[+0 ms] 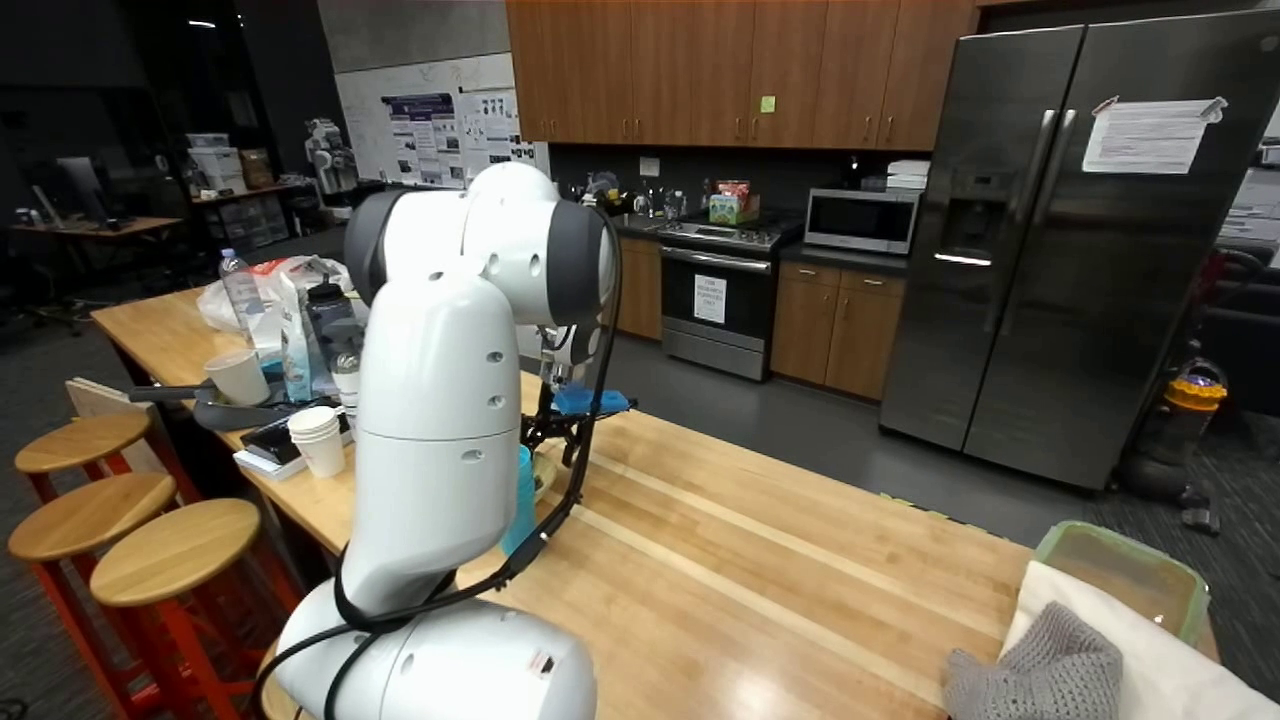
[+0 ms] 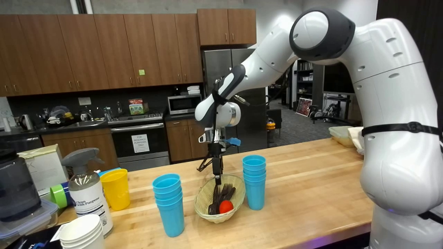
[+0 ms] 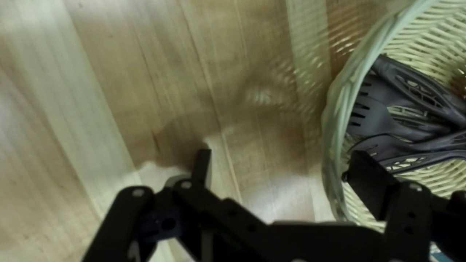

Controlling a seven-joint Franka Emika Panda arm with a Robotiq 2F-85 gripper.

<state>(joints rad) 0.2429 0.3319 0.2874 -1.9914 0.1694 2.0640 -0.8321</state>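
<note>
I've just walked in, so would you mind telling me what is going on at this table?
A robot arm is at a wicker basket on a wooden table. Its gripper stands open and holds nothing, with the basket's rim between its fingers. Dark utensils and a red round object lie in the basket, and stacked blue cups stand on either side in an exterior view.

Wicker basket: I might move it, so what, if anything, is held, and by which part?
Nothing is held: the end effector stands open, the rim of the basket between its jaws, unclamped.
</note>
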